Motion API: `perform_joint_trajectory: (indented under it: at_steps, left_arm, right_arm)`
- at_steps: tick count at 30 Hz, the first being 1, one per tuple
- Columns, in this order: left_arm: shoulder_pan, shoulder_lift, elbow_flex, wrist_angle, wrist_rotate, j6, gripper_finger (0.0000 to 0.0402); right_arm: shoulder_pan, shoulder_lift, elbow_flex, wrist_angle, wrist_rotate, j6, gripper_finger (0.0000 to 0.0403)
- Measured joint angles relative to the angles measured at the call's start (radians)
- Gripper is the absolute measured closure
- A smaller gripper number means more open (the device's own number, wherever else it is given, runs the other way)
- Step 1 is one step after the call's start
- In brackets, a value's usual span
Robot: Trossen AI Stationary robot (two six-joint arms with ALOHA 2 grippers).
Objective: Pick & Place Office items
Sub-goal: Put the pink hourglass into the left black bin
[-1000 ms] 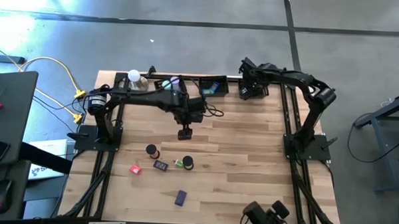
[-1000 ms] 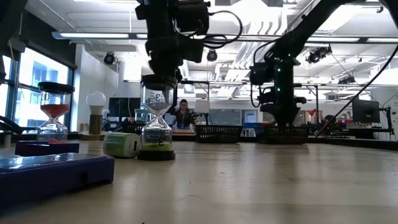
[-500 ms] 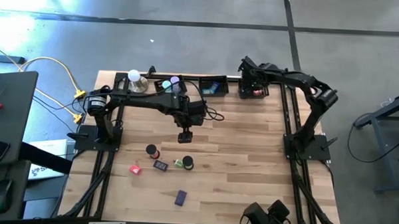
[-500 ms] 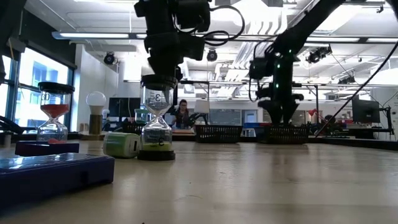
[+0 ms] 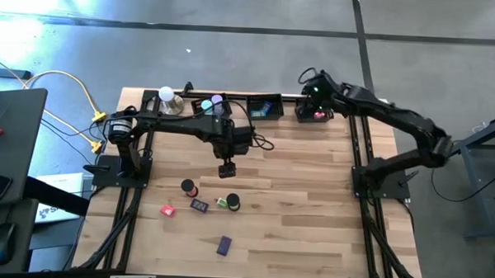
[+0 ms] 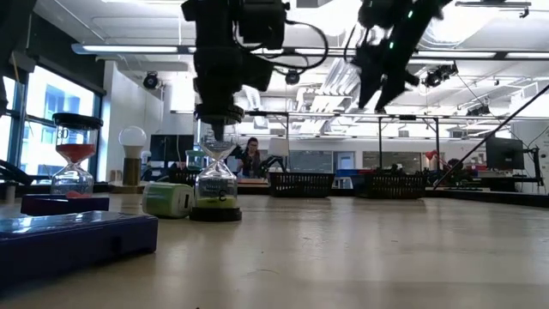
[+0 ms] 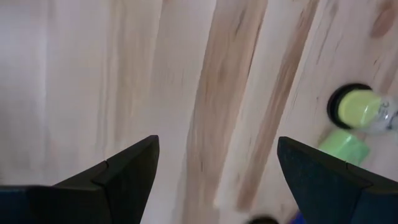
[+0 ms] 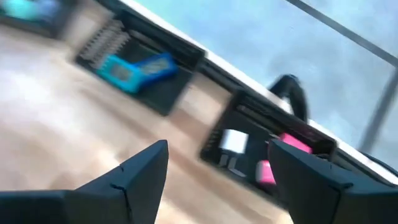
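Several office items lie on the table's near left. Among them are a green-sand hourglass, a red one, a pink block, a dark block and a purple block. My left gripper hangs open, pointing down, above bare wood just far of them. The green hourglass shows off to one side of its fingers. My right gripper is open, high above the far right tray, where pink pieces and a white piece lie.
Three black trays line the far edge; the middle tray holds blue pieces, the left tray lilac and teal ones. A white ball on a metal base stands at the far left. Bare wood fills the table's right half.
My right gripper has opened over the far right tray. It then rose steeply, tipping its fingers up, and a pink piece stays in the tray below it. The right arm's elbow has swung out toward the table's right edge.
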Motion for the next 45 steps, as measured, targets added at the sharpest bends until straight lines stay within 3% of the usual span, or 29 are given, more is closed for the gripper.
perform_joint_trajectory:
  at_steps: [3,7,19,31,39,45]
  left_arm:
    - [0.004,-0.022,0.000,-0.036,-0.004,-0.087,0.0082]
    - [-0.008,-0.046,0.000,-0.045,-0.012,-0.092,0.0082]
    - [-0.107,-0.128,-0.002,-0.148,-0.186,-0.134,0.0082]
    - [-0.209,-0.248,-0.020,-0.339,-0.183,-0.192,0.0082]
    - [-0.263,-0.387,-0.031,-0.333,-0.171,-0.204,0.0082]
    - [-0.269,-0.530,-0.164,-0.282,-0.139,-0.261,0.0082]
  right_arm:
    - [0.077,-0.047,0.000,-0.032,-0.015,0.054,0.0138]
    - [0.197,-0.067,0.000,-0.081,0.020,0.129,0.0138]
    - [0.527,-0.064,0.000,-0.188,0.290,0.292,0.0138]
    - [0.772,-0.064,0.000,-0.425,0.507,0.595,0.0143]
    - [0.875,-0.063,0.000,-0.420,0.555,0.650,0.0144]
    - [0.942,-0.061,-0.072,-0.373,0.617,0.683,0.0144]
